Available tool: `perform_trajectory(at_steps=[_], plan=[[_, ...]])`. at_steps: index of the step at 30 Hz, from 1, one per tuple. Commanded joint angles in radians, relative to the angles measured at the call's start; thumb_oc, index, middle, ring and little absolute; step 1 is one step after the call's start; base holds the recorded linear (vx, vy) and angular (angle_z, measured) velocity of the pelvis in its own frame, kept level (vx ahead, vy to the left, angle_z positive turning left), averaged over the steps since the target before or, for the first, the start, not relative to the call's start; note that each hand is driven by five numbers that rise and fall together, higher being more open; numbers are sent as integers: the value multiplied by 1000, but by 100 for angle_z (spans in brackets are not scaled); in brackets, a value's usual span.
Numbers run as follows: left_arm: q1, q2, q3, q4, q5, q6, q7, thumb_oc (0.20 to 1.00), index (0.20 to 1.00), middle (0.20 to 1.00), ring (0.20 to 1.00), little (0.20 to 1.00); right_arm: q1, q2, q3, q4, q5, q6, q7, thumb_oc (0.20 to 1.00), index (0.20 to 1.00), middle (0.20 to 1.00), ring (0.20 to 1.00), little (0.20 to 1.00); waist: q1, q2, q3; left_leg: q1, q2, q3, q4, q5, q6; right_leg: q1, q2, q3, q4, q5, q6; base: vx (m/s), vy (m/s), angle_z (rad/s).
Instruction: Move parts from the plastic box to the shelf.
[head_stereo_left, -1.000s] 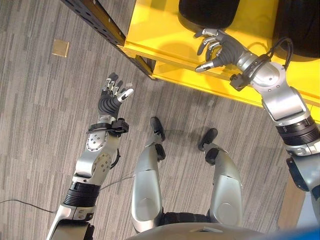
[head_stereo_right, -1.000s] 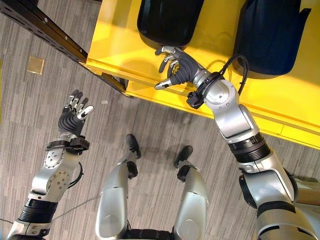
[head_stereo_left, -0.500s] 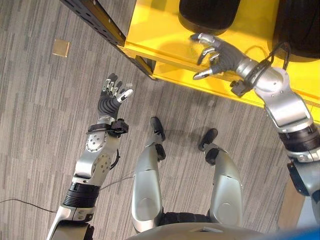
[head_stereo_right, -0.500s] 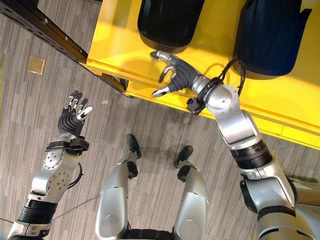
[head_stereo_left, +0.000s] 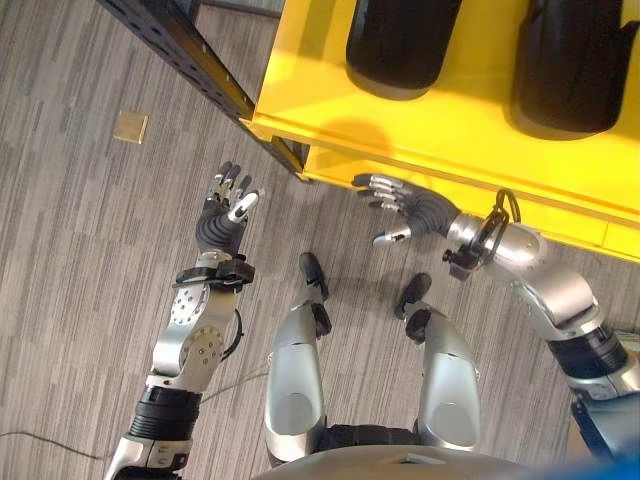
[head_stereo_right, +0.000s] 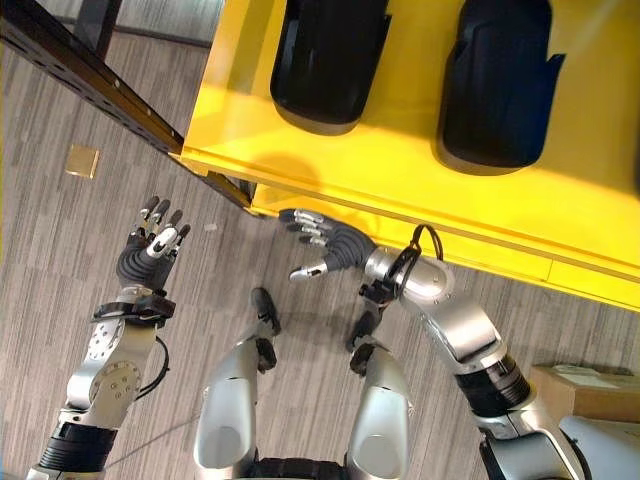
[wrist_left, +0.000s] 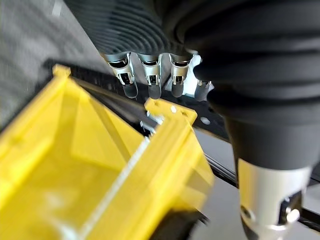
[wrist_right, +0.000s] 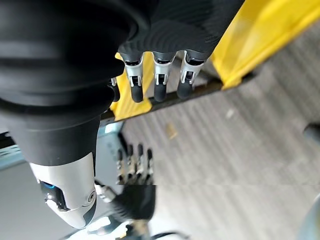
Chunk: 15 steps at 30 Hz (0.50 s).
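Left eye view shows both hands empty with fingers spread, right hand just below the yellow shelf holding two black moulded parts; reaching up, it may bump the rim.

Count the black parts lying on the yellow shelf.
2. One black part lies toward the shelf's left, the other to its right, apart, both on the yellow shelf. More may lie beyond the view's top edge.
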Motion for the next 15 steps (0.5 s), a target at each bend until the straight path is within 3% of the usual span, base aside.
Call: perform_trajectory(at_steps=[1, 7, 9, 15], plan=[[51, -12, 18, -112, -182, -130, -176, 1000, 1000, 1000, 1000, 1000, 15, 54, -122, -60, 161, -257, 10, 1000, 1000, 1000, 1000, 1000, -6, -18, -59, 158, 50, 31, 27, -141, -93, 118, 16, 19, -87, -55, 83, -88, -3, -10], [142, -65, 50, -93, -250, -86, -240, 1000, 1000, 1000, 1000, 1000, 202, 106, -298, 27, 265, -372, -48, 1000, 1000, 1000, 1000, 1000, -24, -34, -180, 230, 45, 18, -3, -123, -96, 225, 48, 39, -190, -12, 85, -30, 7, -7], [169, -86, 74, -74, -299, -35, -240, 1000, 1000, 1000, 1000, 1000, 266, 115, -362, 74, 323, -382, -72, 1000, 1000, 1000, 1000, 1000, -37, -38, -225, 254, 36, 13, -10, -124, -92, 257, 53, 56, -223, 5, 87, 27, 40, -13], [256, -106, 158, -44, -220, -8, -232, 1000, 1000, 1000, 1000, 1000, 414, 149, -458, 153, 283, -398, -84, 1000, 1000, 1000, 1000, 1000, -56, -43, -323, 328, 6, 11, -51, -130, -75, 330, 59, 94, -308, 49, 97, 36, 29, -29]])
